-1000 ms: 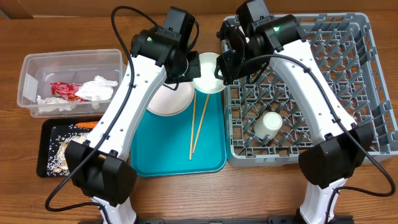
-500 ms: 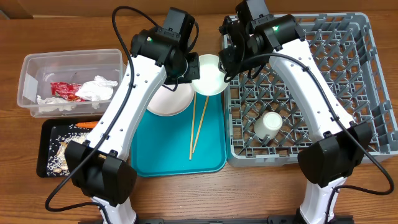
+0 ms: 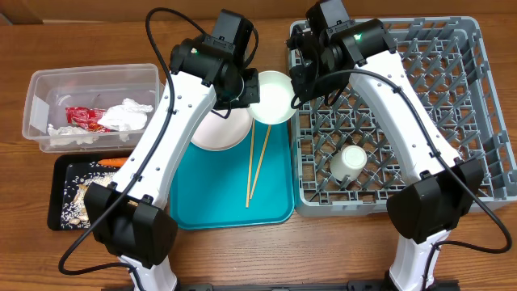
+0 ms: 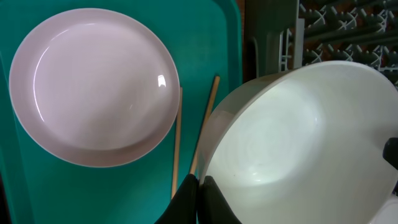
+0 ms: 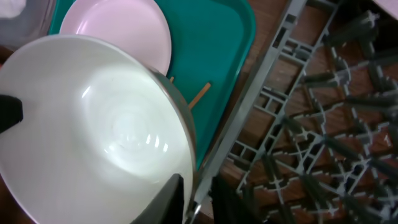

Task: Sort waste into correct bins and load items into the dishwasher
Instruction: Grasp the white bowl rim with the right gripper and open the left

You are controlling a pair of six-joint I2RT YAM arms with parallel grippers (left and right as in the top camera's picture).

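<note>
One white bowl (image 3: 273,95) — left tool (image 4: 199,185) clamped on rim, right tool (image 5: 198,191) astride, grip unclear.

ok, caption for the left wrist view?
Left gripper pinching the bowl by its rim; plate and chopsticks on the tray beyond.

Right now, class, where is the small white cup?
In the overhead view, the small white cup sits in the grey dish rack, right of the teal tray.

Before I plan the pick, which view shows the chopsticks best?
Overhead: both chopsticks lie almost full length on the tray. Left wrist shows only part of them between plate and bowl; right wrist shows just short bits past the bowl's rim.
</note>
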